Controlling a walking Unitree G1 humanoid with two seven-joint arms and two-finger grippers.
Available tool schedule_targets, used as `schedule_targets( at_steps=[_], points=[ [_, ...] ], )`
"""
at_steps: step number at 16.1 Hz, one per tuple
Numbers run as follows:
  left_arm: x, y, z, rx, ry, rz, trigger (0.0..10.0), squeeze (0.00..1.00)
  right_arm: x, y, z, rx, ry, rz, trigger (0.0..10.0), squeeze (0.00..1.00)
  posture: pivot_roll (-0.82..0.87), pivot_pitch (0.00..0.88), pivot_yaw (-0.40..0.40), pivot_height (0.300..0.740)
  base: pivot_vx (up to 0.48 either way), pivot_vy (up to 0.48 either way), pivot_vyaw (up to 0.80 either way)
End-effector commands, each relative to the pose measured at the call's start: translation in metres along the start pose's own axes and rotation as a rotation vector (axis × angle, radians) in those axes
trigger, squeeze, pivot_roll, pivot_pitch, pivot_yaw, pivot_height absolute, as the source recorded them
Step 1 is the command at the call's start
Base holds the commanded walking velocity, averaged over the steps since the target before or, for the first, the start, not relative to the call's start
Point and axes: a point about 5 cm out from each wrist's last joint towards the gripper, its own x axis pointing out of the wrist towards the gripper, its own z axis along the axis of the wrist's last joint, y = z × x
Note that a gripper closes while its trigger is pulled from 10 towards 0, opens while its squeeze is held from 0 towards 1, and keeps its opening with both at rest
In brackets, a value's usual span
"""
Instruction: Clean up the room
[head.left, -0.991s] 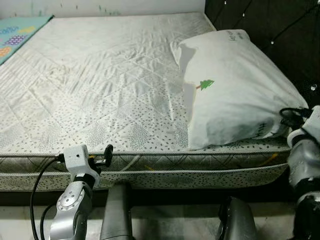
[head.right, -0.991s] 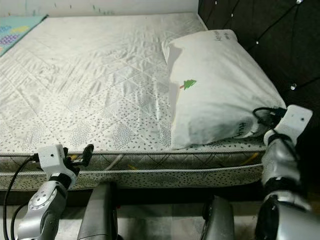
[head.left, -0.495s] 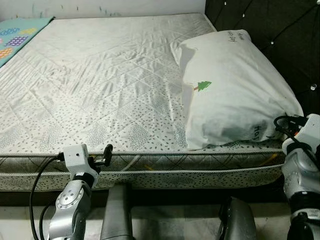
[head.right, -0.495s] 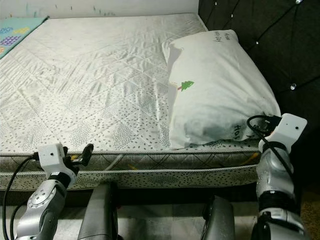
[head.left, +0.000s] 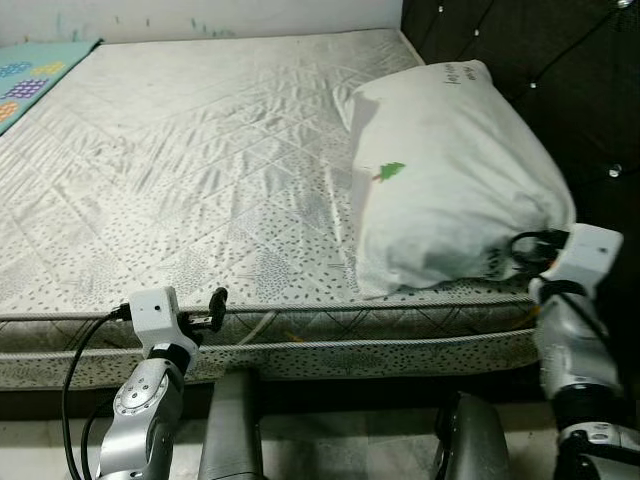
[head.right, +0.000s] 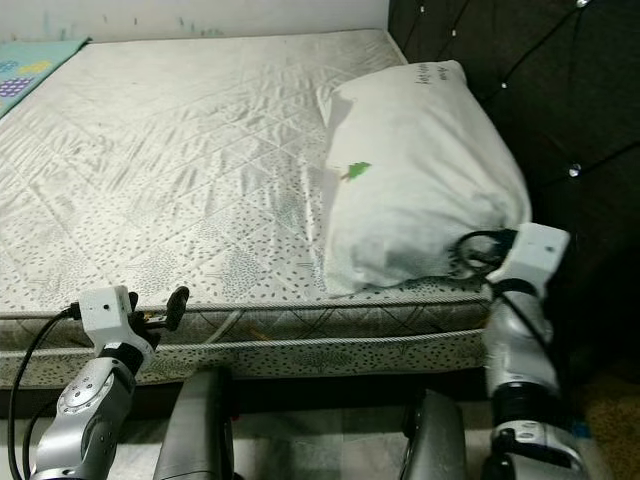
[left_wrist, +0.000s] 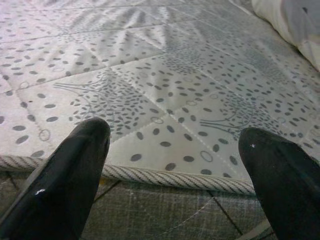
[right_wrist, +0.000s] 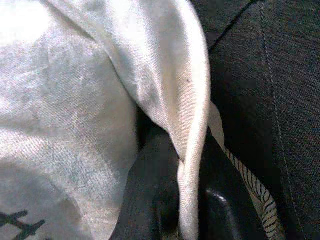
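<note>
The pillow (head.left: 450, 190) lies at the head of the bed (head.left: 200, 180), long axis running along the headboard (head.left: 560, 90). Right gripper (right_wrist: 182, 200) is pinched on its near corner, so that arm's nearer. Left gripper (left_wrist: 175, 165) hangs spread apart at the mattress edge, well away.

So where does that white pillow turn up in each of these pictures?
Left eye view: the pillow lies right of centre on the mattress, against the dark headboard.
Right eye view: the pillow lies right of centre.
Left wrist view: a corner of it beyond the left gripper.
Right wrist view: its fabric, an edge pinched in the right gripper.
Shared landmark: the mattress's corded edge.
</note>
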Motion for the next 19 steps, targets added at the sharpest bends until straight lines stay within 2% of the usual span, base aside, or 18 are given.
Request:
schedule_targets(
  at_steps=[1, 2, 3, 7, 11, 19],
  points=[
    [0.001, 0.000, 0.001, 0.011, -0.006, 0.005, 10.0, 0.00, -0.002, 0.014, -0.003, -0.021, 0.018, 0.062, 10.0, 0.00, -0.03, 0.000, 0.031, 0.479, 0.000, 0.000, 0.00],
    [0.000, 0.000, 0.001, 0.003, -0.008, 0.009, 10.0, 0.00, 0.000, 0.021, 0.001, -0.012, 0.001, 0.079, 10.0, 0.95, -0.03, 0.000, 0.023, 0.479, 0.000, 0.000, 0.00],
    [0.000, 0.000, 0.000, -0.004, -0.009, 0.013, 10.0, 0.00, 0.001, 0.025, 0.005, 0.024, -0.010, 0.093, 10.0, 1.00, -0.03, 0.000, 0.023, 0.479, 0.000, 0.000, 0.00],
    [0.000, -0.003, -0.001, -0.022, -0.017, 0.019, 10.0, 0.00, 0.006, 0.040, 0.025, 0.009, -0.080, 0.119, 10.0, 1.00, -0.04, 0.000, 0.002, 0.479, 0.000, 0.000, 0.00],
    [-0.002, -0.004, -0.004, -0.033, -0.012, 0.022, 10.0, 0.00, 0.000, 0.057, 0.039, 0.026, -0.154, 0.173, 10.0, 1.00, -0.05, 0.000, 0.000, 0.479, 0.000, 0.000, 0.00],
    [-0.004, -0.007, -0.012, -0.049, 0.000, 0.022, 10.0, 0.00, -0.028, 0.080, 0.015, 0.039, -0.115, 0.233, 10.0, 1.00, -0.06, 0.000, 0.001, 0.479, 0.000, 0.000, 0.00]
  ],
)
